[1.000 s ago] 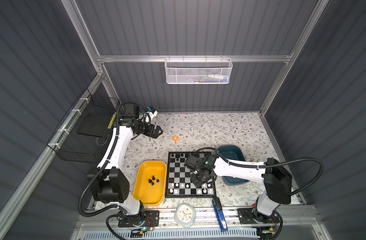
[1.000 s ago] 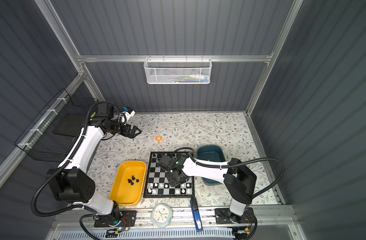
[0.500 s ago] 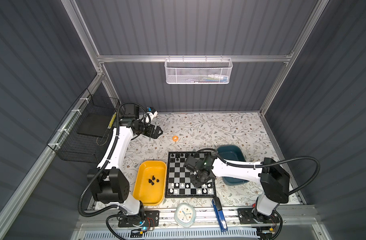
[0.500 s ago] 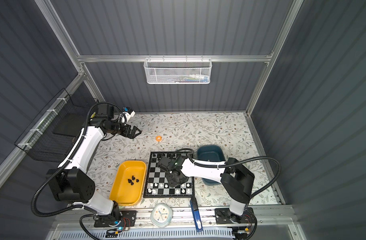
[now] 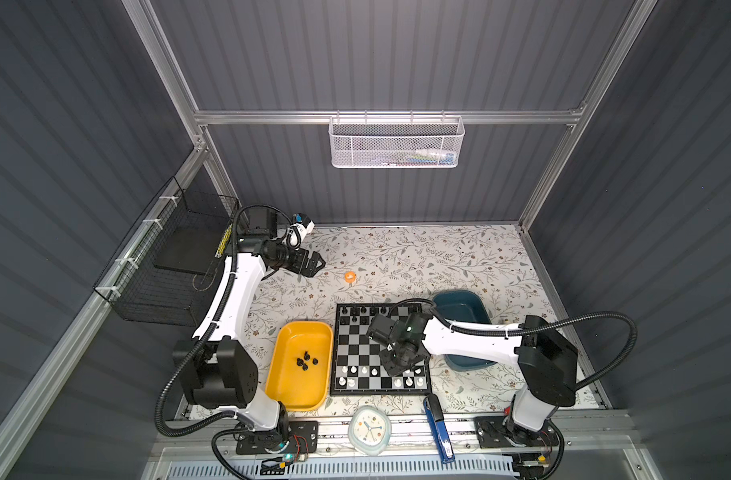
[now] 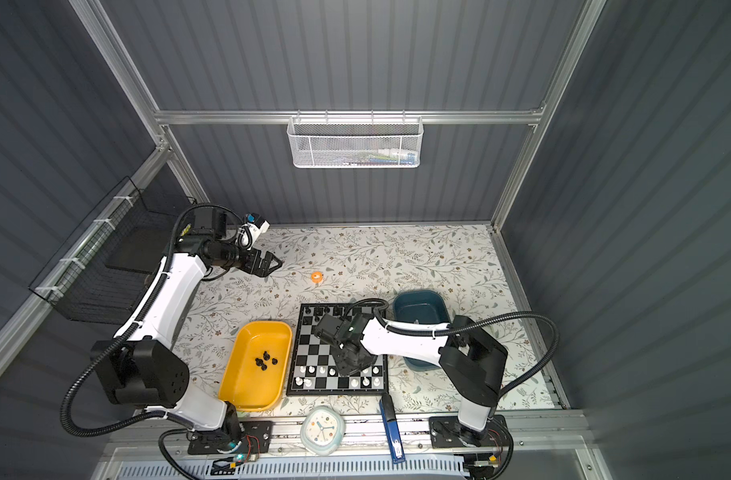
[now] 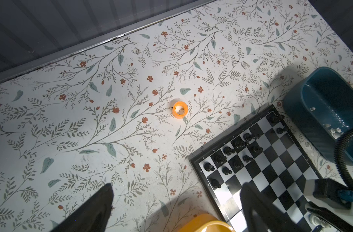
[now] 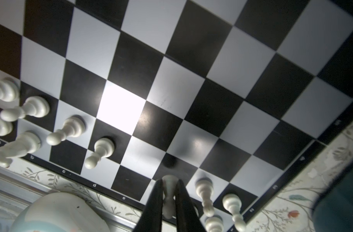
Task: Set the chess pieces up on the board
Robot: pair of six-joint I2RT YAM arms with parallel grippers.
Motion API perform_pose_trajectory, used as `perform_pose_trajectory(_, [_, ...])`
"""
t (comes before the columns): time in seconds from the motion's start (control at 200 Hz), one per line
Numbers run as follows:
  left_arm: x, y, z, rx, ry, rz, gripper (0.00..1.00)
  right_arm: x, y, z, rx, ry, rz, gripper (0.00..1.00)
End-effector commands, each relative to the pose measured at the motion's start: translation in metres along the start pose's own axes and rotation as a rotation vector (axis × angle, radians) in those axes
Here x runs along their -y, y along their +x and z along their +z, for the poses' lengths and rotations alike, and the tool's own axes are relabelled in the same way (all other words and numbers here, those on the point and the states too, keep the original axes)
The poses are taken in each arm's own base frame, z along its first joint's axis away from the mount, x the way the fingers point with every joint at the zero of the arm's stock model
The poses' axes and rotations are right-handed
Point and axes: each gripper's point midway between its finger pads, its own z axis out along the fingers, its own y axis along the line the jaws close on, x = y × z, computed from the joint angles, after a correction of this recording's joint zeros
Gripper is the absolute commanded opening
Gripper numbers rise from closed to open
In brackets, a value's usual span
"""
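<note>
Right gripper [image 8: 169, 183] has eased slightly down over the board, fingers pinched on a white pawn [image 8: 168, 197]; other white pieces [image 8: 204, 192] crowd beside it; middle squares lie open; left gripper [image 5: 316, 266] unmoved, spread wide over bare table [image 5: 418, 257].

Even overhead light is washing the floral worktop [image 5: 418, 257] in both top views, while the grey walls [image 5: 355, 62] are lying in flat, dim shade. In the right wrist view a hard glare is burning out one square of the board [image 8: 191, 90], and the white chess pieces [image 8: 68, 128] nearest the lens are blurring.
</note>
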Motion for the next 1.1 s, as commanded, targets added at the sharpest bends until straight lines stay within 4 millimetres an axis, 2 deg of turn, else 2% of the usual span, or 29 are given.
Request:
perform_pose_trajectory(0.0, [0.0127,-0.0052,-0.011,0.026,0.033,0.005,1.0,0.0058,0.008,0.009,-0.03,0.034,0.011,0.17])
perform_pose_trajectory(1.091, [0.0117,-0.0013,-0.0069,0.015,0.034,-0.002,1.0,0.007,0.0086,0.0164,-0.035,0.042,-0.004,0.2])
